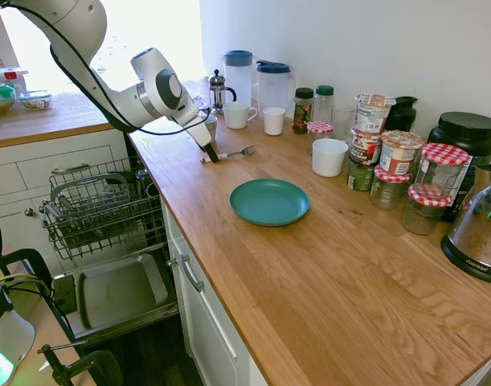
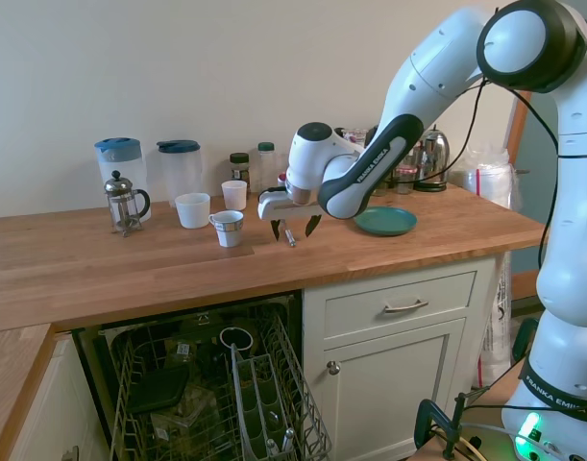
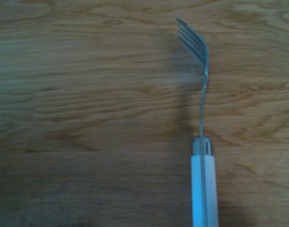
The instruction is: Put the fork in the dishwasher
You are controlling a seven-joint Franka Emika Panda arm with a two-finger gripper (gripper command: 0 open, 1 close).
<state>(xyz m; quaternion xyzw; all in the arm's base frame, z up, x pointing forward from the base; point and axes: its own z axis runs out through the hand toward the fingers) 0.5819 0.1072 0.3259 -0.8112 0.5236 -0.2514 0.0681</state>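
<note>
The fork [image 1: 231, 152] lies flat on the wooden counter, its pale handle toward the counter's edge and its tines pointing at the mugs. It also shows small in the second exterior view as the fork [image 2: 290, 236], and close up in the wrist view as the fork [image 3: 203, 123]. My gripper [image 2: 293, 233] is open, low over the counter, with one finger on each side of the fork's handle end; it is also seen as the gripper [image 1: 210, 154]. The dishwasher [image 1: 100, 205] stands open under the counter, its wire rack [image 2: 216, 394] pulled out over the dropped door [image 1: 116, 293].
A teal plate [image 1: 269, 201] lies near the fork. A small patterned cup [image 2: 228, 228], white mugs [image 1: 239, 115], a French press [image 1: 219, 90] and two jugs [image 1: 275, 87] stand behind it. Jars and a kettle [image 1: 478, 233] crowd the counter's far end.
</note>
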